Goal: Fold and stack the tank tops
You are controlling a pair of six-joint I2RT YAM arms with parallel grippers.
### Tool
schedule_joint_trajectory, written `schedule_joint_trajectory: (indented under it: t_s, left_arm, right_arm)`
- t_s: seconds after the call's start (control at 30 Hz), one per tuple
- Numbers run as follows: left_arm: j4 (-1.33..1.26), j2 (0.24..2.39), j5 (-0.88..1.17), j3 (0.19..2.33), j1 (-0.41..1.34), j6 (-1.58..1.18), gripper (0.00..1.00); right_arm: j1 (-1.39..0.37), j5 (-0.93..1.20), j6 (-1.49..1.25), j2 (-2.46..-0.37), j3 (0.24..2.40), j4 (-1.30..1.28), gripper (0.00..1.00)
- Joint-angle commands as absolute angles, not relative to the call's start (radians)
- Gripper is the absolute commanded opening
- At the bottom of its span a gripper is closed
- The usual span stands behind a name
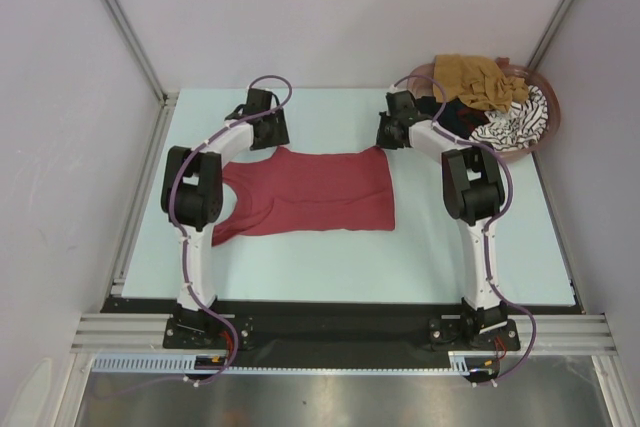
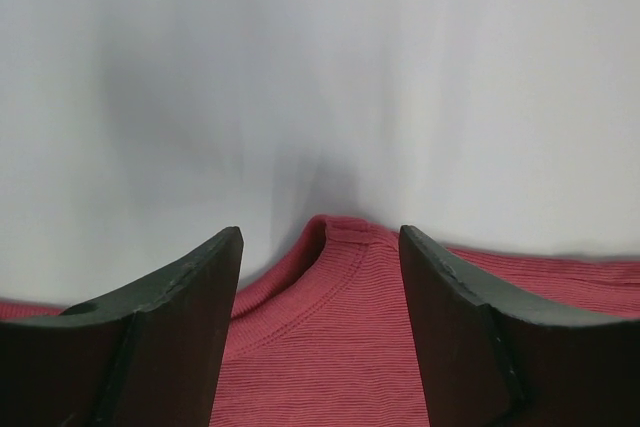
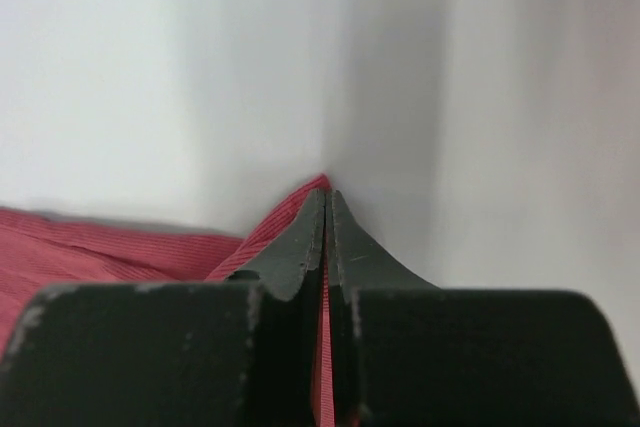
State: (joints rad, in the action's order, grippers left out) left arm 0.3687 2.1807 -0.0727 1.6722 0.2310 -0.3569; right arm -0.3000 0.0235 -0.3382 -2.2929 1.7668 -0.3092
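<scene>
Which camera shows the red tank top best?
Top external: the red tank top lies spread, nearly whole. Left wrist shows one corner; right wrist, just the edge the right gripper pinches.

Dark red tank top (image 2: 330,347): fine-ribbed knit cloth, matt. Jaws: dull black, plastic-looking, scuffed at edges. Table (image 1: 450,247): smooth, pale, matt.

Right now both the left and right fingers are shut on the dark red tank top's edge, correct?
Only the right fingers are shut on it. The left fingers stand open astride the edge of the dark red tank top, as the left wrist view shows.
</scene>
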Motion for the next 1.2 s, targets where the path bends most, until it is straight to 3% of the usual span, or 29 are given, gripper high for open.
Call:
schedule_joint_trajectory:
  t_s: [0.0, 0.3, 0.9, 0.97, 1.0, 1.1, 1.17]
  left_arm:
    - [0.310, 2.135, -0.045, 1.661, 0.227, -0.339, 0.69]
    - [0.219, 2.088, -0.038, 1.572, 0.229, -0.353, 0.68]
    - [0.216, 2.123, -0.025, 1.609, 0.229, -0.365, 0.69]
    - [0.233, 2.143, -0.014, 1.634, 0.229, -0.365, 0.62]
    - [0.238, 2.149, -0.008, 1.640, 0.227, -0.365, 0.49]
    - [0.242, 2.155, 0.040, 1.640, 0.230, -0.364, 0.33]
    - [0.233, 2.149, 0.040, 1.615, 0.230, -0.364, 0.31]
  right_arm:
    - [-0.301, 0.003, -0.339, -2.209, 1.747, -0.255, 0.00]
    - [-0.278, -0.066, -0.387, -2.054, 1.531, -0.062, 0.00]
    - [-0.261, 0.077, -0.403, -2.102, 1.560, -0.038, 0.00]
    - [-0.261, 0.083, -0.403, -2.105, 1.562, -0.040, 0.00]
    - [-0.261, 0.084, -0.402, -2.105, 1.562, -0.037, 0.00]
    - [-0.261, 0.084, -0.400, -2.106, 1.562, -0.040, 0.00]
    - [-0.261, 0.087, -0.400, -2.108, 1.563, -0.040, 0.00]
